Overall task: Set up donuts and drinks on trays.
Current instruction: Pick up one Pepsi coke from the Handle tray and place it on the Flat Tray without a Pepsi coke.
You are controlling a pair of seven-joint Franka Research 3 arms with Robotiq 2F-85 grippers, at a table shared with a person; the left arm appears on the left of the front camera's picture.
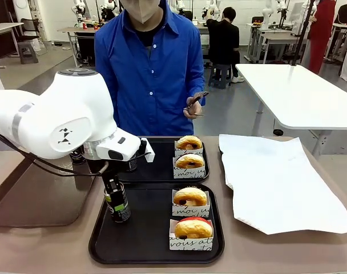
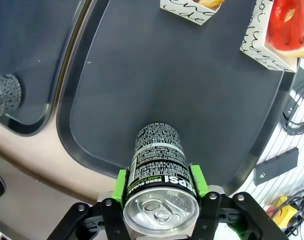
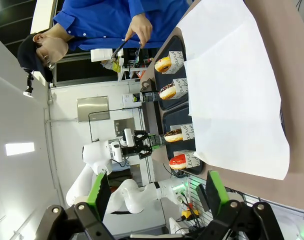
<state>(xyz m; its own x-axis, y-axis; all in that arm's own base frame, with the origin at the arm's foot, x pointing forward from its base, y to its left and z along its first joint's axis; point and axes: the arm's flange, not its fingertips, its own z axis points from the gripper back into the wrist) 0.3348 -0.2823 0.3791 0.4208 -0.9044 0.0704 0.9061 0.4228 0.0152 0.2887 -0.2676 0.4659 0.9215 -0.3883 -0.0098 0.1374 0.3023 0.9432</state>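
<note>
Over the left half of the near black tray: left gripper clamped by its green pads on a dark Pepsi Zero can, held upright just below its silver top. Cannot be told from either view whether the can base touches the tray floor or hangs just above it. On the right half of the same tray: a chocolate-dotted golden donut in a white script-printed paper holder, and nearer, a red-iced donut in a like holder. On the far black tray: two more holdered donuts at the right side, with a grey-patterned can standing at its left side, as seen from the left wrist. Beyond the far tray: person's hand holding tongs. To the right: a large white paper sheet on the table. Right gripper parked high and well apart from the trays, jaws spread wide, nothing between them. Step in hand, by judgement: placement of the drink on the near tray, which appears to be the last item lacking there. Next move calls for spreading the jaws and withdrawing straight up to avoid tipping the slim can toward the donuts.
</note>
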